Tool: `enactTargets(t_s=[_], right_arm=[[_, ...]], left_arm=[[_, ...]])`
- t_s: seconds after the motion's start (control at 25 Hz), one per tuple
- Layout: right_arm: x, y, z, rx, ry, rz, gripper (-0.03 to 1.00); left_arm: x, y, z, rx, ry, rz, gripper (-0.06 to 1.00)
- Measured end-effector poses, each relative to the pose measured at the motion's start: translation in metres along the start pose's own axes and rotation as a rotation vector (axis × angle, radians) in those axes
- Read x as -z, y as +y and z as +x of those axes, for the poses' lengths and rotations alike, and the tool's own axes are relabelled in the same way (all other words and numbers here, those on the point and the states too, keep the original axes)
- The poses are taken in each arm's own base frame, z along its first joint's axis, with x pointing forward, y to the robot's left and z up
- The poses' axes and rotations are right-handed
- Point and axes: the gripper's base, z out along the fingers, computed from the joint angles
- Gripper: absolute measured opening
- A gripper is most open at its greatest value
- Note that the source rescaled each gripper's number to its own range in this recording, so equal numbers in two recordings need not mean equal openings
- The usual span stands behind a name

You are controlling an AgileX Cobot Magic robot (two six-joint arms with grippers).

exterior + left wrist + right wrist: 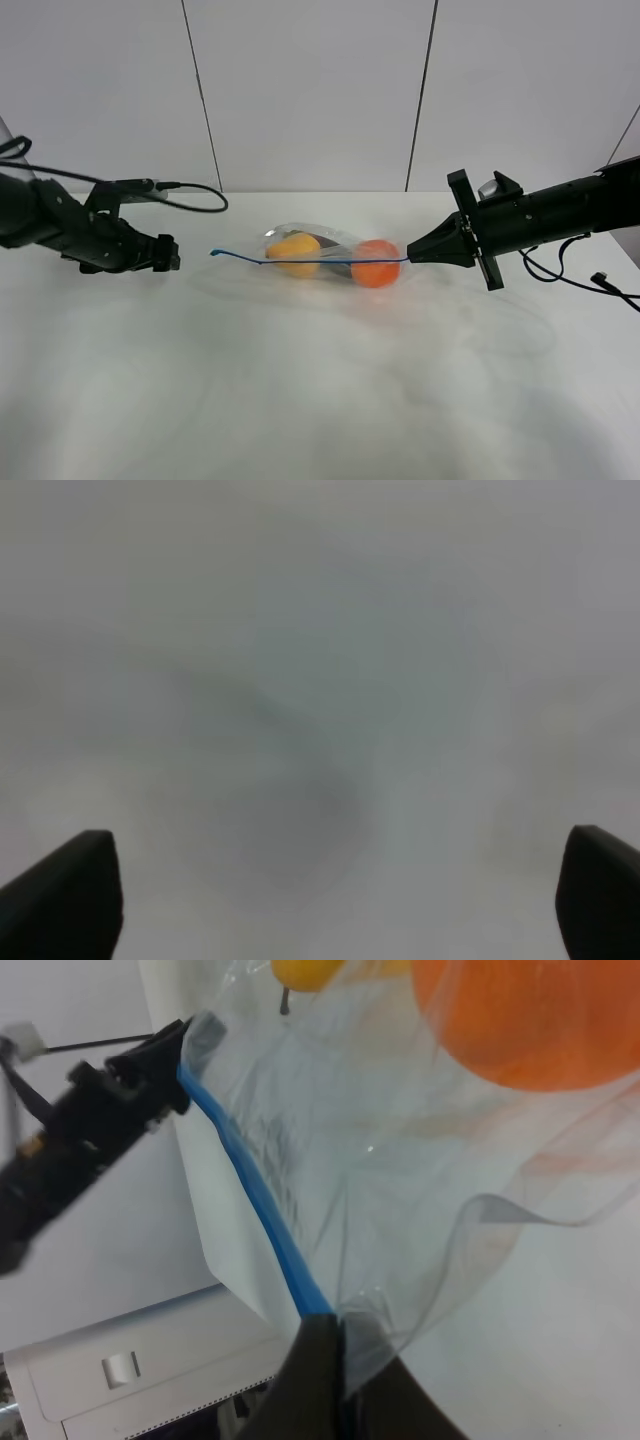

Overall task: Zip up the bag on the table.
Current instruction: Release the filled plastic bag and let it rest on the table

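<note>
Exterior high view: the white worktop (320, 400) fills the scene, with one dark arm reaching in from each side. The bag (322, 240) lies near the middle of it, between the two arms, with its blue zip strip (240, 258) drawn out in a thin, nearly straight line.

The right hand (415, 250) is closed on the bag's corner at one end of that strip. The right wrist view shows its fingers (320, 1380) pinched tight around the blue edge and the clear film. The left hand (165, 252) sits just off the strip's free end, apart from it. In the left wrist view its fingers (60, 895) are spread wide, with only blurred worktop between them.

By my reading, the bag is anchored and the sealing pass along the strip is over. Whether the seal is already pressed shut cannot be told. The next move calls for the left hand to lift away from the thin strip, still open, while the right hand stays closed on the bag.

Inside the bag, a pear (295, 252), an orange (377, 263) and a dark item (335, 265) bulge close under the strip and could have snagged a sliding pinch. A black cable (200, 200) loops behind the left arm, clear of the path.
</note>
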Motion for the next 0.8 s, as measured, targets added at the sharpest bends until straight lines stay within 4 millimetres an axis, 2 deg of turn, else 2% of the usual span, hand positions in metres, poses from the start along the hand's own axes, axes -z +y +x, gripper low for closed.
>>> enactTargets(t_s=[0.12, 0.24, 0.4, 0.6, 0.8], right_arm=[[0.000, 0.000, 0.000, 0.000, 0.000, 0.000, 0.00], [0.000, 0.000, 0.000, 0.000, 0.000, 0.000, 0.00], [0.000, 0.000, 0.000, 0.000, 0.000, 0.000, 0.00], [0.000, 0.000, 0.000, 0.000, 0.000, 0.000, 0.00], [0.000, 0.000, 0.000, 0.000, 0.000, 0.000, 0.00]], left_arm=[[0.013, -0.012, -0.014, -0.006, 0.160, 0.123, 1.00], [0.027, -0.016, -0.025, 0.027, 0.297, 0.160, 1.00], [0.043, -0.011, -0.037, 0.068, 0.401, 0.082, 1.00], [0.054, -0.008, -0.049, 0.070, 0.428, 0.031, 1.00], [0.061, -0.001, -0.041, 0.045, 0.534, -0.040, 1.00]])
